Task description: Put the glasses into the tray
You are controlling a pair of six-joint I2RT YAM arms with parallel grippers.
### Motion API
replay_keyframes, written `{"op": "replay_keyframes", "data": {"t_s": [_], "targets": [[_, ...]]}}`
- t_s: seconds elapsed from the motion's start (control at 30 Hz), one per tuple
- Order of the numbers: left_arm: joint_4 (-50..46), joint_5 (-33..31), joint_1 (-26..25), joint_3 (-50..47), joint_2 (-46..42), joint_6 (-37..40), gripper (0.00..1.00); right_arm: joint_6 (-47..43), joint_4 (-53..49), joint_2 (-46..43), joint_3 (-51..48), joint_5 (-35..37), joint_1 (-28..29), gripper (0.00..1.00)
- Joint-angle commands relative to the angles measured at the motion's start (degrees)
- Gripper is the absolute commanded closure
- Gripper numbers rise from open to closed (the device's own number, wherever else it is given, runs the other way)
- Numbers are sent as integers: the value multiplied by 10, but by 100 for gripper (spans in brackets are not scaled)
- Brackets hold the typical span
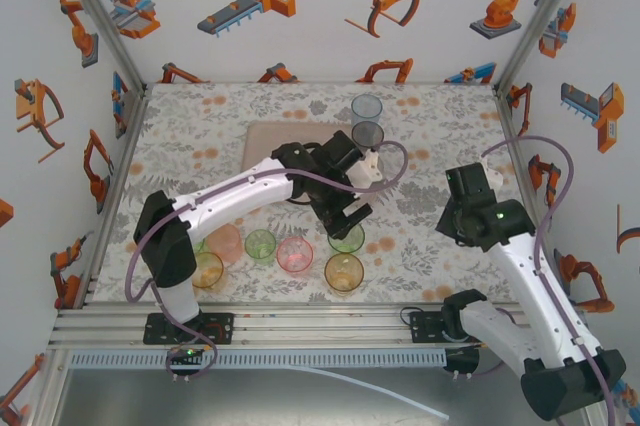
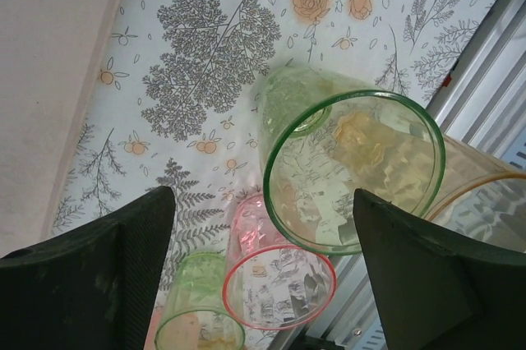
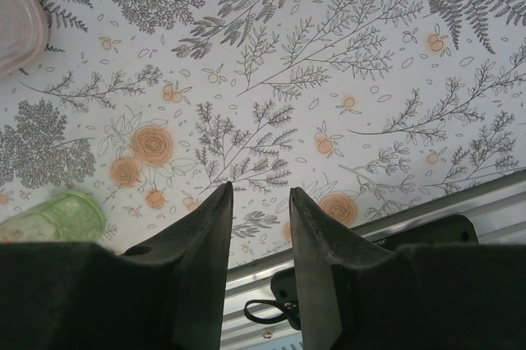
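Though its arm (image 1: 240,191) half hides the tray (image 1: 262,141), left hand (image 2: 263,195) gapes above green glass (image 2: 353,169).

My left arm (image 1: 240,191) stretches from its base past the near right corner of the tray (image 1: 268,138), wrist bent down. My left gripper (image 1: 348,214) points downward, fingers (image 2: 123,268) spread wide, clamping nothing. My right arm (image 1: 520,276) stands folded well right of the tray, and my right gripper (image 3: 259,202) has its jaws narrowly parted and empty
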Motion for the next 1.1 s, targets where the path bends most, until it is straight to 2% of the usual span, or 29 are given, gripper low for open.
{"op": "replay_keyframes", "data": {"t_s": [0.0,0.37,0.5,0.57,1.07], "targets": [[13,-18,-7,-3,4,-8,24,7,0,-10,-9,4,-3,65],[15,-50,-24,-6,22,-11,36,5,9,-20,-22,0,-4,65],[14,-61,-29,-5,25,-12,45,3,11,-20,-23,1,-4,66],[14,-67,-30,-5,27,-12,46,3,12,-20,-24,0,-4,66],[16,-82,-34,-6,31,-16,64,1,16,-18,-26,-3,-4,66]]}}
